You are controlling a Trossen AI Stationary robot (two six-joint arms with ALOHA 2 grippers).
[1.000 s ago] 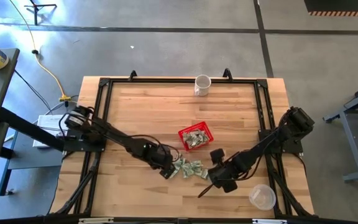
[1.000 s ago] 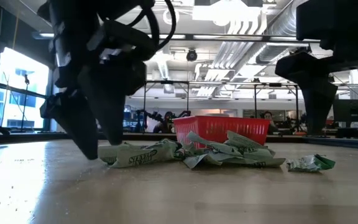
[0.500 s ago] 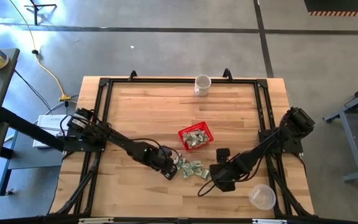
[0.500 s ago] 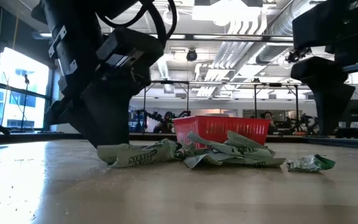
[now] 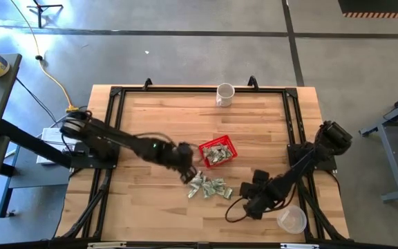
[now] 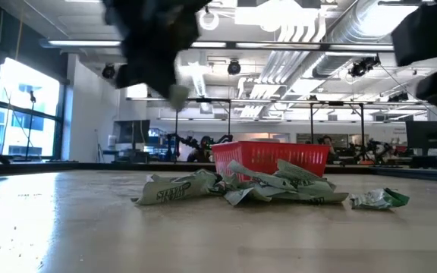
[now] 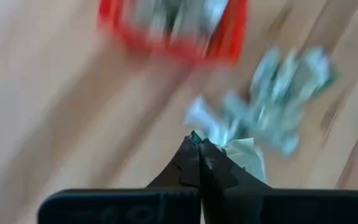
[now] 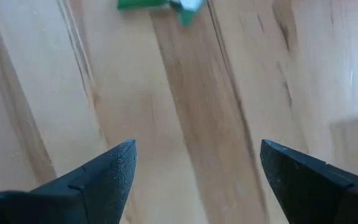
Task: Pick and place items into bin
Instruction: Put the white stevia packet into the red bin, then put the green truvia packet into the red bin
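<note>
While left jaws pinch a paper piece [image 7: 247, 152], right jaws gape; printed writing stays unreadable.

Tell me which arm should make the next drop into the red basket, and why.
Left. The left gripper is shut on a paper piece, lifted beside the red basket. The right gripper is open and empty, low near the clear cup, farther from the basket.

A pale wooden plank bench [image 5: 157, 117] with a black metal frame along its edges carries a small square red plastic basket [image 5: 217, 151] near its middle. Just beside the basket lies a loose heap of crumpled green-and-white paper pieces [image 5: 209, 187]. A white mug [image 5: 224, 94] stands at the far edge, and a clear plastic cup [image 5: 291, 219] near the right corner.
</note>
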